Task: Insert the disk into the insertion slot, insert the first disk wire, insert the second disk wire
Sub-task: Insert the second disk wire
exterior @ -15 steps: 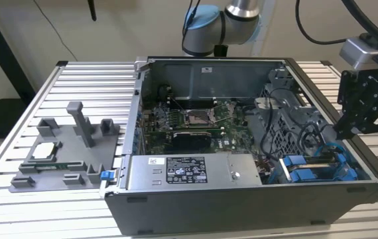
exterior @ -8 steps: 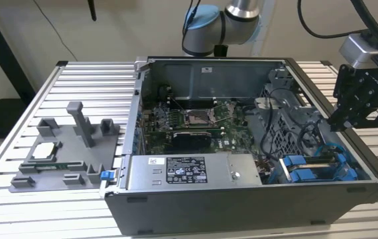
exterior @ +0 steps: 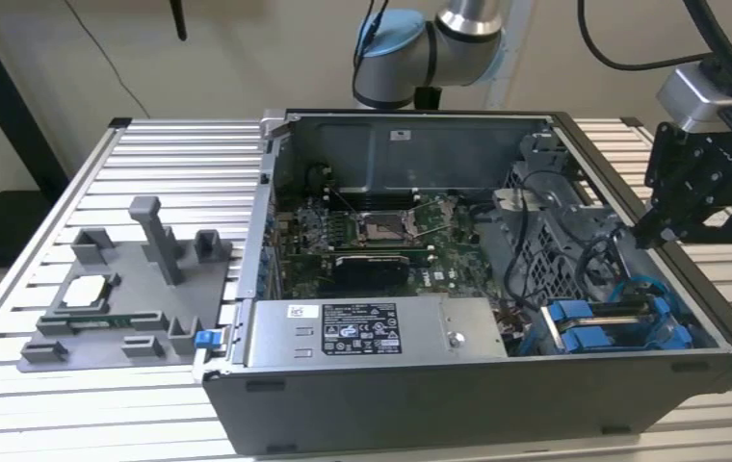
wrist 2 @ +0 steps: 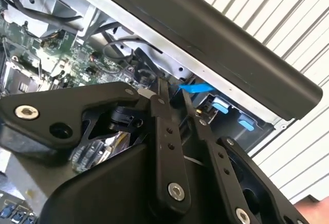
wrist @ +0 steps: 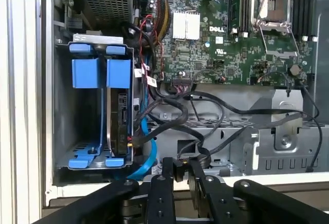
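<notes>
One disk (wrist: 122, 126) sits half-hidden in the insertion slot (wrist: 81, 149), gripper (wrist: 181, 163) nearby.

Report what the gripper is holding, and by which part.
It cannot be told. The gripper hangs at the computer case's side, close to the black cables.

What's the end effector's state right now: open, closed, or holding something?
End effector: cannot be told whether open or closed; it is at the case wall, near the drive cage.
</notes>
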